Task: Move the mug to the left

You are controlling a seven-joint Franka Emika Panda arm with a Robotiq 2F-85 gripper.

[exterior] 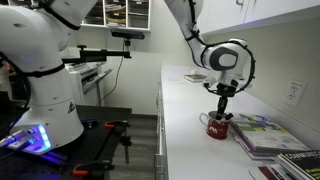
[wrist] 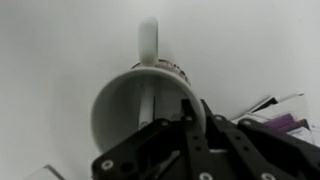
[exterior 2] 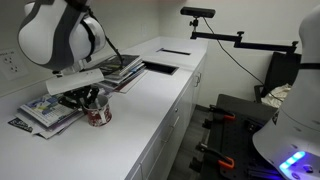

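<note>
Tool [wrist: 188, 112] astride rim, mug [wrist: 128, 112] upright, handle [wrist: 148, 40] away

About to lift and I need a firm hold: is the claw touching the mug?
Cannot tell. In the wrist view the claw sits over the rim of the mug, but neither contact nor a gap shows plainly.

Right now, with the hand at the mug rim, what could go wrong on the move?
1. The hand appears to straddle just one wall of the mug, away from the handle; whether it is clamped is unclear, so the mug could tip or slip when moved.
2. The magazines lie close beside the mug; a drag that way could catch them.
</note>
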